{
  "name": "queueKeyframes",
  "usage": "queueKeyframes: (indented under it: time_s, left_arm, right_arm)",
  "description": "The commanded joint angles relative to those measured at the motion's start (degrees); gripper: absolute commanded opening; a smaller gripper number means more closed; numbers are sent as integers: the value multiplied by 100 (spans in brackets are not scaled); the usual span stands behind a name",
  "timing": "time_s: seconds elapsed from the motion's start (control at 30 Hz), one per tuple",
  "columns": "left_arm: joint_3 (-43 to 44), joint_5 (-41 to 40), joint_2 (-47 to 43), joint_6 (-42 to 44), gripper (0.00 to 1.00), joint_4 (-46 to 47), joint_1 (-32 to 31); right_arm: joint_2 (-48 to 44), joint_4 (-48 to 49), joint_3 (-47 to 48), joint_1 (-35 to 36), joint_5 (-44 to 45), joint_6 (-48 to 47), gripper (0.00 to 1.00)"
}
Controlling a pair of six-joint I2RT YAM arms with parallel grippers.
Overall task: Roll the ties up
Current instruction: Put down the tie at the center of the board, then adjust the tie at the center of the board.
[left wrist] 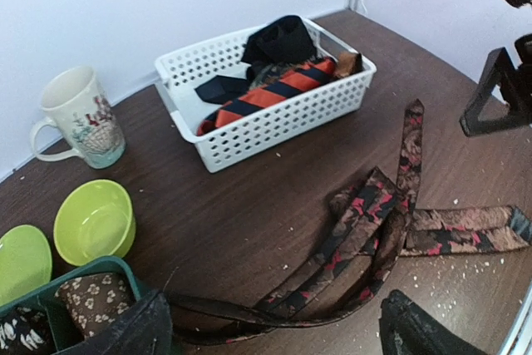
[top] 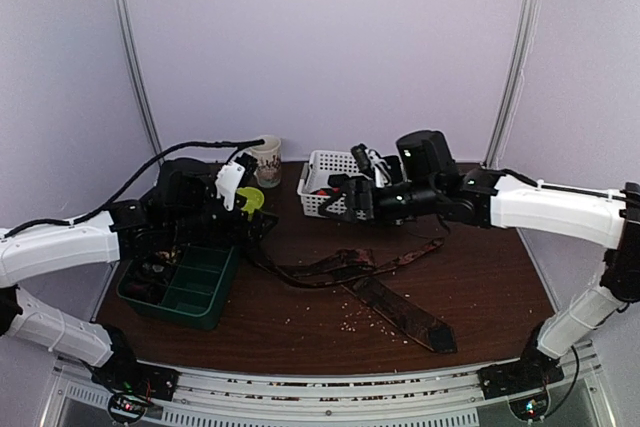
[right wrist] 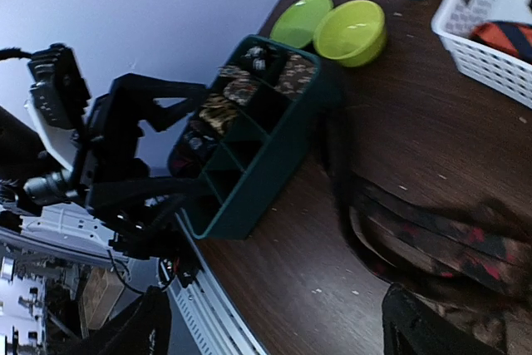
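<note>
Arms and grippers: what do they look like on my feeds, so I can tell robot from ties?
Both arms match: the left arm and right arm have white tubular links with black joints and wrists. A thick black cable loops off the left one. The left gripper and right gripper have black angular fingers.

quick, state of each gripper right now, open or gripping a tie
left gripper: open, holding nothing; the tie lies loose below it
right gripper: open, holding nothing
</note>
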Motion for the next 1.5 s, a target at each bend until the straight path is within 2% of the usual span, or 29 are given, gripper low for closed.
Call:
queueKeyframes:
  time_s: [0.0, 0.07, 0.2, 0.4, 0.6, 0.7, 0.77, 0.87, 1.03, 1.17, 1.23, 1.3, 1.4, 1.47]
  left_arm:
    - [411, 1334, 609, 786, 87, -322, 1]
    - [740, 1731, 1221, 1041, 81, -545, -13]
    - [1183, 1842, 2124, 1187, 74, -429, -20]
    - [2279, 1911, 3609, 1366, 64, -951, -29]
    - [2909, 1773, 4461, 1303, 60, -1258, -15]
    - [3213, 1595, 4809, 1276, 60, -1564, -15]
    - [3197, 1518, 4918, 1259, 56, -1658, -8]
    - [2984, 1347, 4920, 1204, 45, -1708, 38]
    - [2474, 819, 4640, 876, 13, -1853, 179]
    - [1824, 728, 4143, 499, 3, -1694, 446]
    - [1688, 762, 3894, 516, 2, -1648, 468]
    - [1701, 1218, 3691, 702, 5, -1444, 414]
    - [1946, 1615, 3538, 983, 24, -1108, 125]
    - [2327, 1650, 3703, 1118, 31, -1139, -22]
  right_arm:
    - [-902, 143, -1568, -265, 379, 625, 85]
    - [-1027, 179, -2117, -260, 440, 813, 79]
    - [-921, 482, -2937, -281, 770, 1080, 70]
    - [-211, 625, -3185, -326, 1048, 1206, 55]
    - [225, 535, -3426, -596, 1004, 1073, 35]
    - [226, 314, -3556, -820, 877, 908, 27]
    - [154, 47, -3612, -995, 865, 679, 24]
    - [5, -418, -3606, -1303, 914, 344, 23]
    - [-208, -1158, -3400, -2055, 988, -130, 22]
    - [-354, -1454, -3203, -2623, 1027, -364, 22]
    - [-432, -1547, -3108, -2810, 1059, -437, 21]
    - [-544, -1682, -2962, -2866, 1165, -499, 21]
    - [-983, -1546, -2965, -2840, 1014, -327, 22]
    - [-1246, -1314, -3091, -2763, 831, -96, 24]
